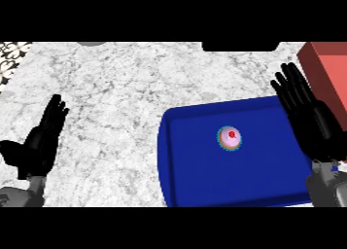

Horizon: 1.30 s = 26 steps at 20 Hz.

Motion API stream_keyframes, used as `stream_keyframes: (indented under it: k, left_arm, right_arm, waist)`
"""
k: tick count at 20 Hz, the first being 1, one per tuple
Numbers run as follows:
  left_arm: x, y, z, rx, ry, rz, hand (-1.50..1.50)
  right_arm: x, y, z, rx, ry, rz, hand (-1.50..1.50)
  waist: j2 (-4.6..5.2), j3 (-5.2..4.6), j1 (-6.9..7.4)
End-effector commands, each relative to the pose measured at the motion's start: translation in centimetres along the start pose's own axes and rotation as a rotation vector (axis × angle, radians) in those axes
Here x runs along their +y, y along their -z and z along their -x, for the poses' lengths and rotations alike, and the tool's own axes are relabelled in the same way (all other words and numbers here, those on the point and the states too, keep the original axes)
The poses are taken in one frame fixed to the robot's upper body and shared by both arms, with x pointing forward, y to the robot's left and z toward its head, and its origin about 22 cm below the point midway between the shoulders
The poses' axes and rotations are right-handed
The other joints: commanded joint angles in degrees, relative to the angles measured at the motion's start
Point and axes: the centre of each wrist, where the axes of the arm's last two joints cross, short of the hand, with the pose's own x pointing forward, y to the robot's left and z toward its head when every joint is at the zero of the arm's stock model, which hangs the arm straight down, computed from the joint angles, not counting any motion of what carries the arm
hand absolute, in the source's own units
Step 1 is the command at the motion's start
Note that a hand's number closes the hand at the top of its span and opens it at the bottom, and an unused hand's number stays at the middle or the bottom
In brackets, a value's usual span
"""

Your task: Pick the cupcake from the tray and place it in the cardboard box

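A cupcake [230, 137] sits upright near the middle of a blue tray [197, 180], pink icing and red topping facing up, showing no clear long axis from above. The tray rests on a white marbled counter [118, 97], with a reddish cardboard box [337, 73] just beside its far right corner. The right hand [312, 121], fingers straight and released, hovers over the tray's right edge, apart from the cupcake. The left hand [40, 138] rests open at the left.

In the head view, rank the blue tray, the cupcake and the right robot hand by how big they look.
1. Blue tray, largest.
2. Right robot hand, though it sits above the tray and nearer the camera, so it looks bigger.
3. Cupcake, smallest.
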Motion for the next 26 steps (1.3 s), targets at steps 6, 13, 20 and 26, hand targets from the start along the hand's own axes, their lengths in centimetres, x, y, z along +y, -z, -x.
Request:
stream_keyframes:
  k: [6, 13, 20, 26]
  left_arm:
    - [-0.5, 2.7, -6.1, -0.298, 0.259, 0.268, 0.0]
    - [-1.3, 2.8, -5.3, -0.248, 0.23, 0.373, 0.0]
    - [-2.1, 2.4, -5.3, -0.264, 0.239, 0.391, 0.0]
    - [-1.9, 2.5, -5.6, -0.262, 0.244, 0.404, 0.0]
  right_arm:
    - [-4.2, 1.7, -13.4, -0.384, -0.318, 0.043, -1.5]
    - [-8.6, -0.8, -9.2, -0.25, -0.73, -0.077, -1.5]
    - [-6.3, 0.1, -10.5, -0.27, -1.0, -0.274, -1.5]
    - [-1.6, -0.3, -12.3, -0.058, -1.276, -0.457, -1.5]
  waist:
    - [-0.84, -1.67, -3.53]
    - [-0.02, -1.6, -1.95]
    - [0.0, -1.67, -1.07]
    - [-0.06, -1.83, -0.46]
